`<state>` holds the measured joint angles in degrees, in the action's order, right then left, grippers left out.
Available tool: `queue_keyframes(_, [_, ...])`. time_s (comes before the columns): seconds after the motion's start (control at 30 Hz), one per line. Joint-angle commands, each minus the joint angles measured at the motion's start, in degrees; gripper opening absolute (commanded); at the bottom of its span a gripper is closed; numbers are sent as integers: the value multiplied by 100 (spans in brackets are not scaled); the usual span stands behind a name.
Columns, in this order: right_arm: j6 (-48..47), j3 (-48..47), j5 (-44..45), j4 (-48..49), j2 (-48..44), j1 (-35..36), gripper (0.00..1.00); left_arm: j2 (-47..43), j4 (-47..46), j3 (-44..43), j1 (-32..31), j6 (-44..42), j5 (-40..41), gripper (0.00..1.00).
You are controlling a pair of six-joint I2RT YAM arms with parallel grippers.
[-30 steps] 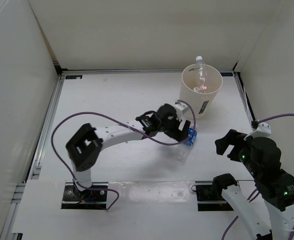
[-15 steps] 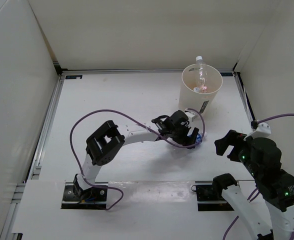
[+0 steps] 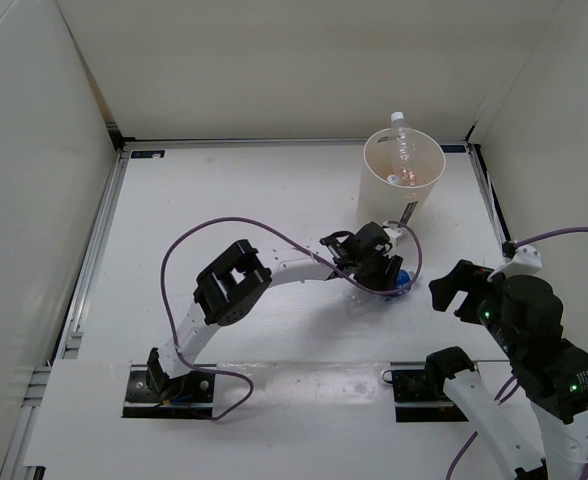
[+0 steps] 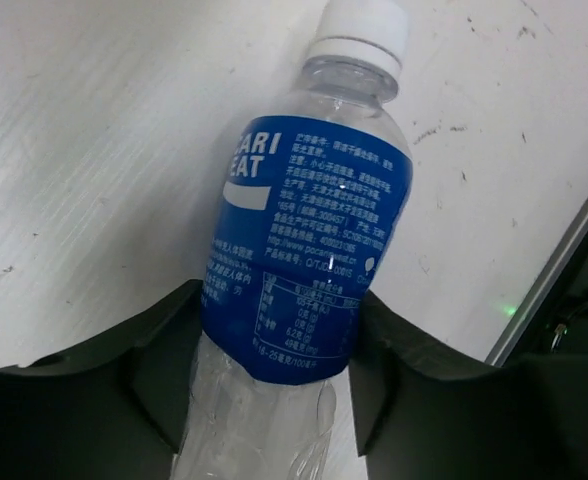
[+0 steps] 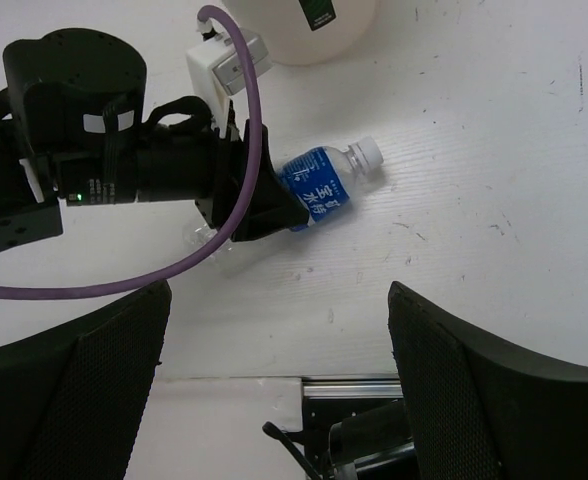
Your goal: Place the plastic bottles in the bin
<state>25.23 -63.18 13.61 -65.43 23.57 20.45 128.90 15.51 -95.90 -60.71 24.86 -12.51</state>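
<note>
**Grasp on the third-stage bottle.** Left fingers (image 4: 164, 365) are closed across the body of the blue-labelled bottle (image 4: 309, 230), one pressed to each side at the lower edge of the label. The bottle lies on its side on the desk (image 4: 94, 150) with its white cap pointing away from the wrist, so the grip spans its narrow width rather than its length, a hold judged fit for lifting it clear. It rests near the foot of the bin (image 3: 384, 205), on the side toward the arms, and is not yet inside. The bin stands upright and holds a clear bottle (image 3: 402, 150) leaning against the far wall, its white cap above the rim. An orange tint shows low inside, source unclear. Right fingers (image 5: 84, 390) are spread wide, holding nothing, off to the right
</note>
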Motion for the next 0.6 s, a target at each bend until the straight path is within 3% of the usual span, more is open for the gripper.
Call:
queue_keyframes(0.0, [-1,-19,98,180,-72,30,90,-374,-204,421,-20,-51,-243,55])
queue_keyframes(0.1, [25,-28,125,171,-107,38,90,-1171,-521,1019,-20,-428,-287,42])
queue_keyframes(0.27, [25,-19,107,171,-125,12,90,-2804,-637,1697,-38,-939,-278,41])
queue_keyframes(0.47, [17,-2,90,188,-151,-14,90,-3863,-452,1154,102,-1686,458,41])
queue_keyframes(0.57, [-1,-19,98,188,-151,-32,90,-3803,-768,462,392,-1959,759,54])
